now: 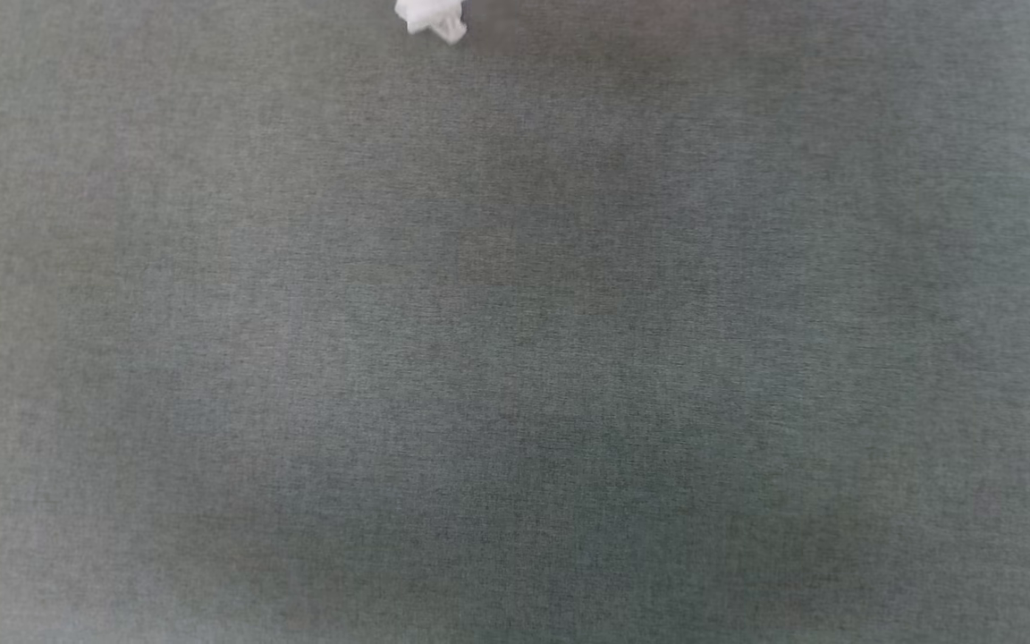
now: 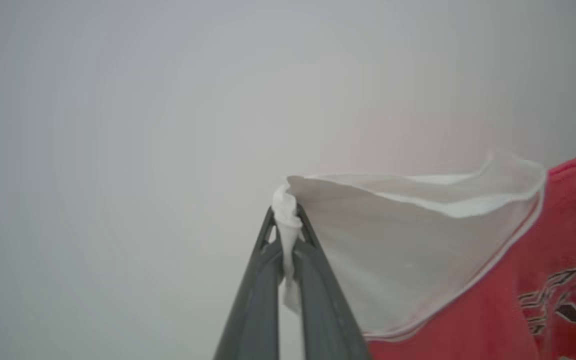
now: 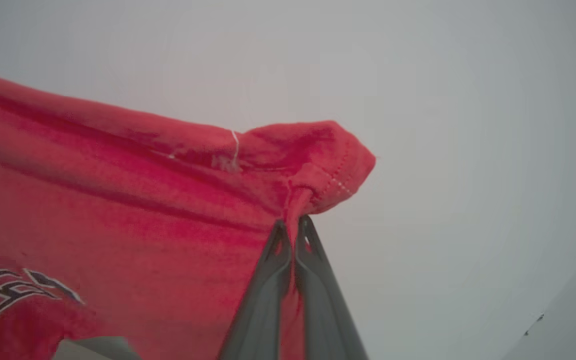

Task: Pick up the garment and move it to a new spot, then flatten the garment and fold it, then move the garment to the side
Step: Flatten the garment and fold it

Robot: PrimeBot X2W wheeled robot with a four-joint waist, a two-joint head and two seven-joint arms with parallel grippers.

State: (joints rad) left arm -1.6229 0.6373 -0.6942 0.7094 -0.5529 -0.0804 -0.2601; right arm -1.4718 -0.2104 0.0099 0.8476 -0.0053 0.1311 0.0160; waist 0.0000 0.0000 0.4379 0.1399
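The garment (image 2: pixel 493 300) is a red shirt with a white sleeve and black lettering, hanging in the air. In the left wrist view my left gripper (image 2: pixel 286 222) is shut on a bunched tip of the white sleeve (image 2: pixel 408 240). In the right wrist view my right gripper (image 3: pixel 293 230) is shut on a red hemmed corner of the garment (image 3: pixel 168 200), which spreads to the left with black lettering at the lower left. In the head view a small white scrap of the garment (image 1: pixel 432 18) shows at the top edge.
The grey-green cloth-covered work surface (image 1: pixel 515 358) stretches across the head view. Behind the garment in both wrist views is a plain pale grey wall (image 2: pixel 118 125).
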